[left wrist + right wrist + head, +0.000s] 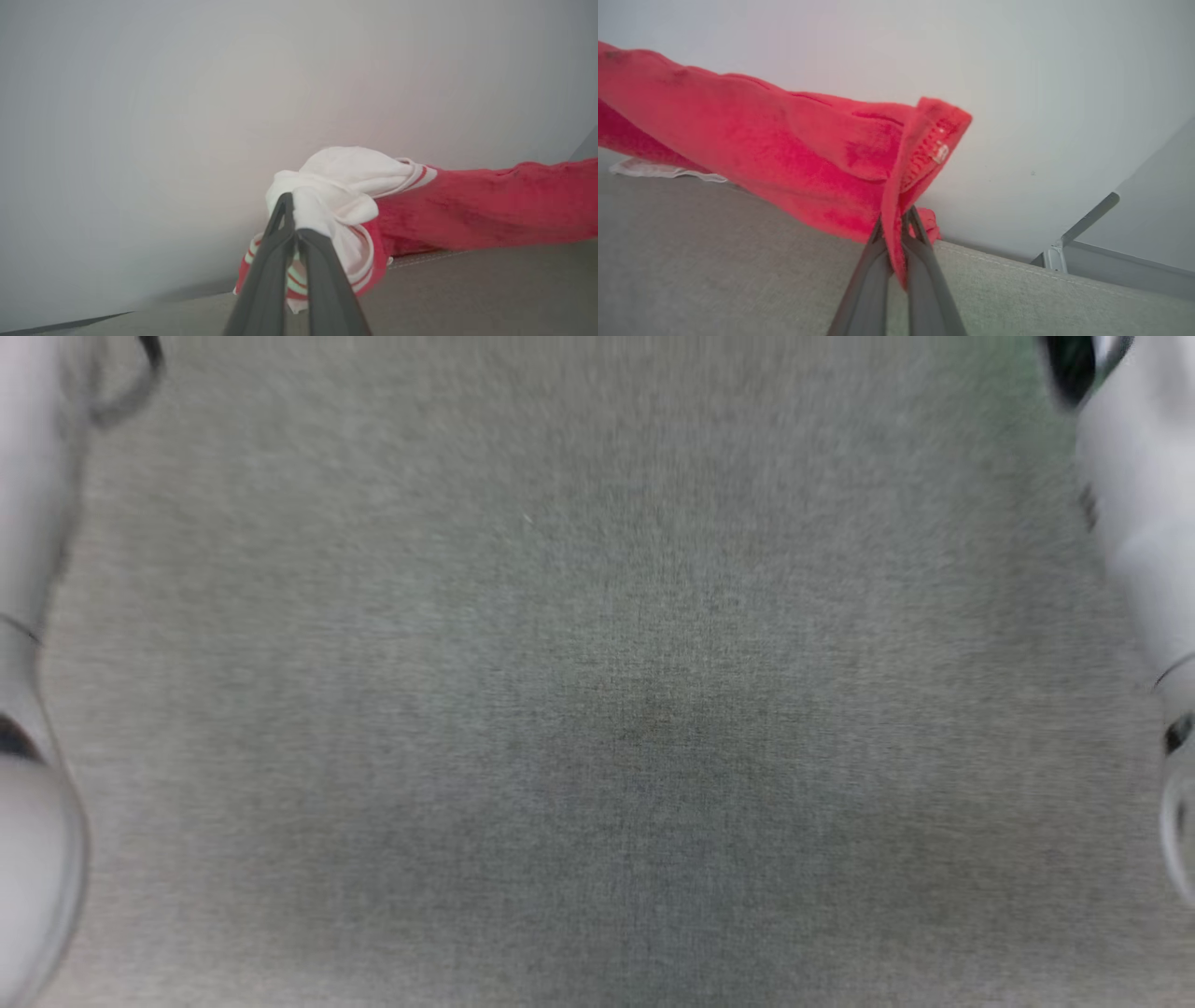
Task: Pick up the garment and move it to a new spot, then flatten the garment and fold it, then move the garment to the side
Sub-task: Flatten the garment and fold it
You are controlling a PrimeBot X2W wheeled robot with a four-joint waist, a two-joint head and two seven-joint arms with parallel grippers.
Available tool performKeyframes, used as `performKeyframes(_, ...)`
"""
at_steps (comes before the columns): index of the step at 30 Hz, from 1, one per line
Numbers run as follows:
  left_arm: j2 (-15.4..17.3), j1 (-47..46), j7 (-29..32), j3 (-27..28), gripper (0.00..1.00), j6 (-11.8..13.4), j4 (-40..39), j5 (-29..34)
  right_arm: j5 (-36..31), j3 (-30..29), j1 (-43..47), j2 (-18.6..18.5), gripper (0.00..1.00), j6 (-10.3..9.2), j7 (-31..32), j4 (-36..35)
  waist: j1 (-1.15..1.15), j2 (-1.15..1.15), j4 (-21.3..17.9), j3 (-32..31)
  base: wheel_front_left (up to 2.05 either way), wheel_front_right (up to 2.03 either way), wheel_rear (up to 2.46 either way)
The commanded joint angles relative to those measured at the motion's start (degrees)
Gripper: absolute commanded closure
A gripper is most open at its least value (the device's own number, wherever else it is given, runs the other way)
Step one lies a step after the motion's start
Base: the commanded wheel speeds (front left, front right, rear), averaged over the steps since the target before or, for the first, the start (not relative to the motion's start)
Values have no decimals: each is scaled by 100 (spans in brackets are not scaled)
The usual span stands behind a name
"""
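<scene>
The garment (467, 210), a red jersey with a white sleeve panel (345, 172) and red-white striped trim, hangs stretched just above the grey cloth surface (467, 289). My left gripper (293, 219) is shut on the bunched white sleeve end. In the right wrist view the garment (784, 149) runs off to the left, and my right gripper (896, 221) is shut on its red hemmed edge. The head view is blurred. It holds the bare grey surface (597, 709), with my pale left forearm (28, 616) and right forearm (1139, 523) at its sides.
A plain pale wall (187, 116) stands close behind the garment. The grey surface ends in a stitched seam (1008, 263) near the wall. A grey metal frame corner (1083, 224) stands at the right beyond that edge.
</scene>
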Motion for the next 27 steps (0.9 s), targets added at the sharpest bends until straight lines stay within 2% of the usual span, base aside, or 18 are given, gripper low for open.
performKeyframes(1, 48, 310, 69, -64, 100, -46, 47, -5, 59, 204, 285, 3, 100, -8, -13, 10, 0, 0, 159, -1029, 0, 0, 0)
performKeyframes(9, -114, 1996, 342, -125, 100, -129, -35, -452, 1028, 1284, 1680, 33, 100, -8, 323, -121, 0, 0, 319, -2191, 0, 0, 0)
performKeyframes(11, -112, 2481, 382, -192, 100, -130, -86, -508, 1370, 1579, 2081, 14, 100, -8, 422, -335, 0, 0, 328, -2429, 0, 0, 0)
performKeyframes(14, -141, 3142, 421, -263, 100, -134, -263, -604, 1906, 2133, 2743, -234, 100, -8, 621, -864, 0, 0, 392, -2727, 0, 0, 0)
performKeyframes(17, -92, 3750, 462, -323, 100, -135, -524, -683, 2507, 2687, 3421, -666, 100, -8, 914, -1662, 0, 0, 446, -2934, 0, 0, 0)
performKeyframes(22, 147, 4718, 571, -402, 100, 11, -1230, -784, 3371, 3247, 4549, -1716, 100, -8, 1373, -3221, 0, 0, 523, -3125, 0, 0, 0)
performKeyframes(27, 683, 5659, 840, -437, 100, 581, -2457, -900, 3695, 3094, 5644, -2594, 100, -8, 1626, -4512, 0, 0, 596, -3140, 0, 0, 0)
